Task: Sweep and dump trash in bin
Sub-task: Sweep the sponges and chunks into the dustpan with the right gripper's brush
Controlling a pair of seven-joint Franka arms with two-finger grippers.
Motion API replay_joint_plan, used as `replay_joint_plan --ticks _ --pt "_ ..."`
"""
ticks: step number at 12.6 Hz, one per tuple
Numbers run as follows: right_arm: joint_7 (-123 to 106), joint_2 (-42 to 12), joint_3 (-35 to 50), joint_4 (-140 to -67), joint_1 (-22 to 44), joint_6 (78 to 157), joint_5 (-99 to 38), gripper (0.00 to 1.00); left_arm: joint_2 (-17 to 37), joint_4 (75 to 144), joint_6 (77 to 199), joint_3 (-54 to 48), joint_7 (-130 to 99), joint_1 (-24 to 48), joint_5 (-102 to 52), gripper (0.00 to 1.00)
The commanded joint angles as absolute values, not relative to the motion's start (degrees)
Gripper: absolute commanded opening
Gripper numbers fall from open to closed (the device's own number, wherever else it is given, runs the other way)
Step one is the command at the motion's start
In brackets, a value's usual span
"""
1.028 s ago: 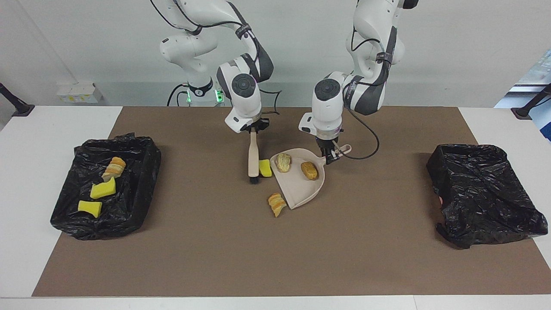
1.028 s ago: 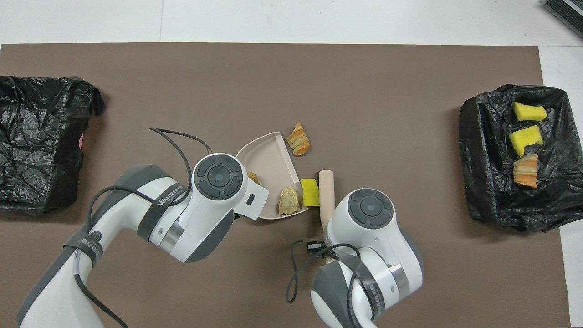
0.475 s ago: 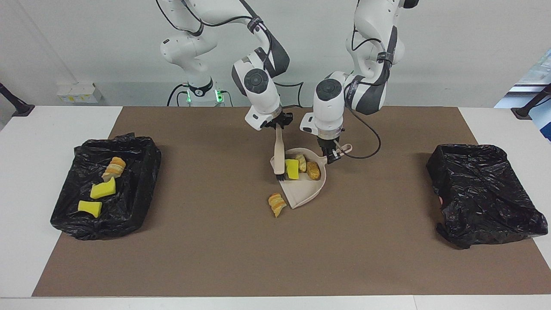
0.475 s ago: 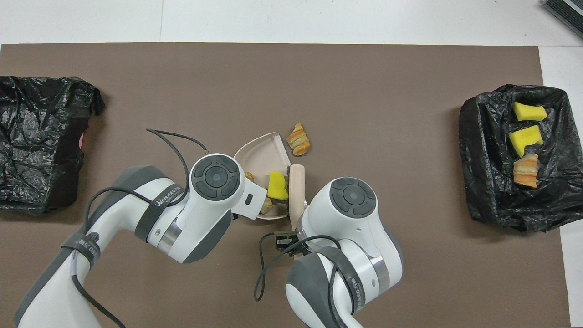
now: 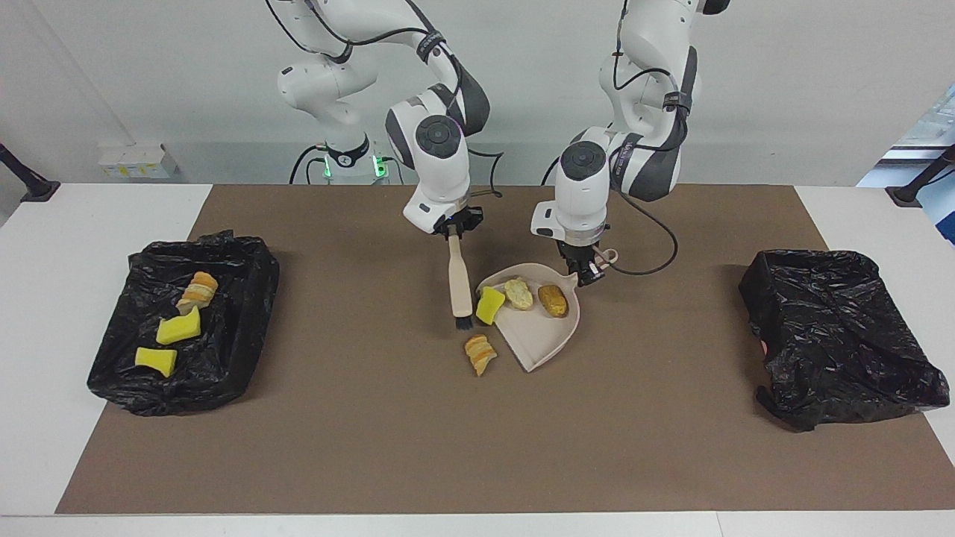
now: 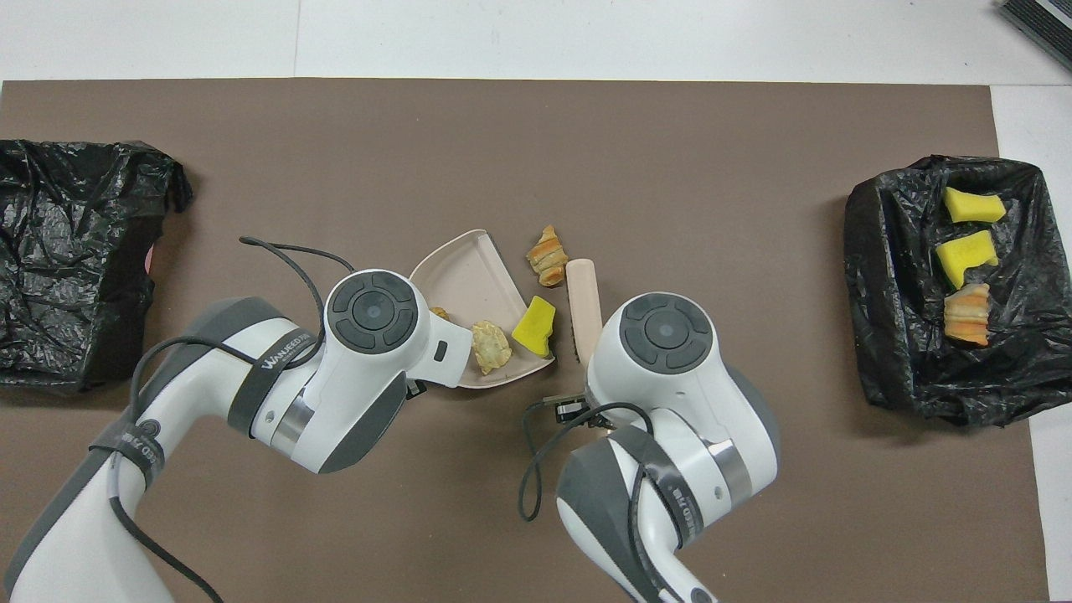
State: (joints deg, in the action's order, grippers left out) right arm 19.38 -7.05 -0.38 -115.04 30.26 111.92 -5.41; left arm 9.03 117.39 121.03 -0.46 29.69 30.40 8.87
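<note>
The dustpan (image 5: pixel 539 328) is held flat mid-mat by the left gripper (image 5: pixel 586 273), apparently clamped on its handle, so 1 croissant piece (image 5: pixel 479 353) can be swept in by the brush (image 5: pixel 458 282) clamped in the right gripper (image 5: pixel 452 228).

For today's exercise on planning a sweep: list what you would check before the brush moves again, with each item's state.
1. Right claw shut on the brush: ok.
2. Left claw shut on the dustpan handle: ok.
3. Yellow sponge fully in the pan: not ok, it sits at the pan's edge.
4. Two bread pieces inside the pan: ok.
5. All trash off the mat: not ok, a striped pastry lies beside the pan's mouth.
6. Bin at the right arm's end open: ok.
</note>
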Motion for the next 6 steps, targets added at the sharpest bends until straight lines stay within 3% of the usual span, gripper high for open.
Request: replay_joint_plan --ticks 1,3,6 --pt "11.9 -13.5 0.0 -106.1 26.3 108.1 0.4 0.00 7.9 119.3 121.6 -0.5 28.6 29.7 9.7 0.00" --pt "11.1 -19.4 0.1 -98.8 26.3 106.0 3.4 0.00 7.8 119.3 121.6 -0.5 28.6 29.7 9.7 0.00" --pt "10.5 -22.2 0.8 -98.1 27.2 108.5 2.2 0.00 7.8 119.4 121.6 -0.5 28.6 29.7 9.7 0.00"
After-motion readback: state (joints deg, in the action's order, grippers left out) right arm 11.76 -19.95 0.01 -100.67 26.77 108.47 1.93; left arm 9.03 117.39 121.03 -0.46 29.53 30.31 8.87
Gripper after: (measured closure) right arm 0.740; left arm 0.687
